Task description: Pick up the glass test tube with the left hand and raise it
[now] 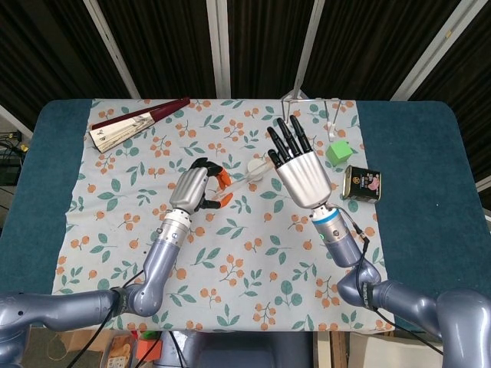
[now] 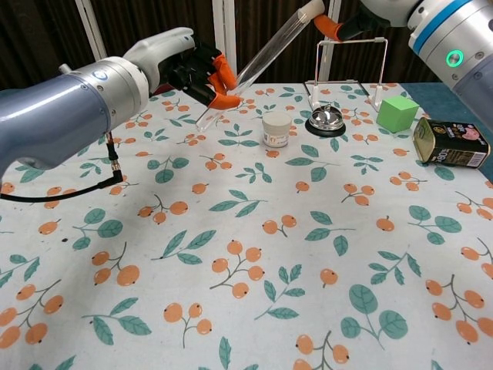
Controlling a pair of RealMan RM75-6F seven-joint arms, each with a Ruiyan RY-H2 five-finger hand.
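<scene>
The glass test tube (image 1: pixel 244 178) hangs slanted above the cloth, its lower end gripped in my left hand (image 1: pixel 198 188) between orange-tipped fingers. In the chest view the test tube (image 2: pixel 262 54) rises from my left hand (image 2: pixel 181 65) up to the right, its capped top near the frame's upper edge. My right hand (image 1: pixel 301 172) is raised beside that upper end with its fingers stretched out and apart. In the chest view an orange fingertip of my right hand (image 2: pixel 347 23) sits close to the cap; I cannot tell whether it touches.
Under the tube stands a small white jar (image 2: pixel 276 129), with a desk bell (image 2: pixel 326 121) and a wire rack (image 2: pixel 350 69) to its right. A green cube (image 2: pixel 397 113) and a tin can (image 2: pixel 451 144) lie at the right. A folded fan (image 1: pixel 138 123) lies at the far left.
</scene>
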